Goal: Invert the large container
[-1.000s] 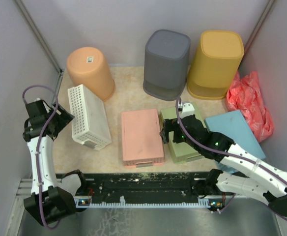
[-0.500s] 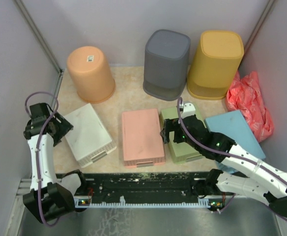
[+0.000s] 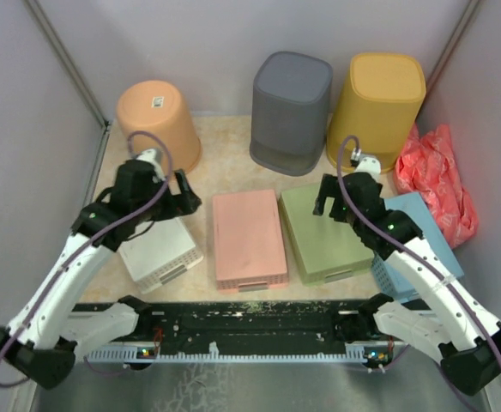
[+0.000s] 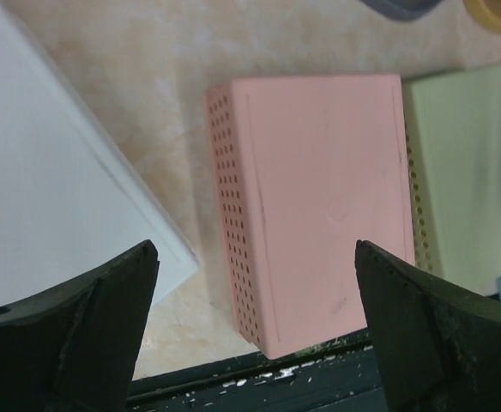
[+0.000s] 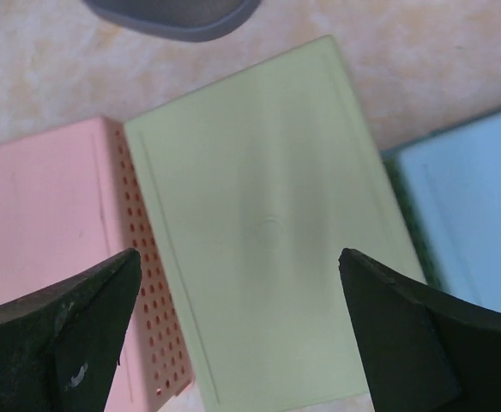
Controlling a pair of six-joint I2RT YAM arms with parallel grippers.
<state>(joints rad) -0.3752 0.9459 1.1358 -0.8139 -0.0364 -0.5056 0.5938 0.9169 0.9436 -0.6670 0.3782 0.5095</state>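
White perforated plastic container: base up, flat on the bench, toward the near left corner, turned slightly askew; just left of the pink one, a strip of bare bench between.
Left gripper: jaws spread wide, nothing between them; poised above the gap between the white container and the pink one, over the white container's far end; contact with it not discernible.
Right gripper: jaws spread wide, gripping nothing; poised above the green container's far end.
Pink perforated rectangular container: base up, mid-bench near the front edge.
Green perforated rectangular container: base up, close against the pink one's right side.
Light blue container: right of the green one, partly hidden under the right arm.
Back edge: orange round bucket, grey bin, yellow bin, all mouth down.
Right edge: crumpled red plastic bag.
Bench: beige, mottled; black rail along the near edge.
Room: plain grey walls on three sides.
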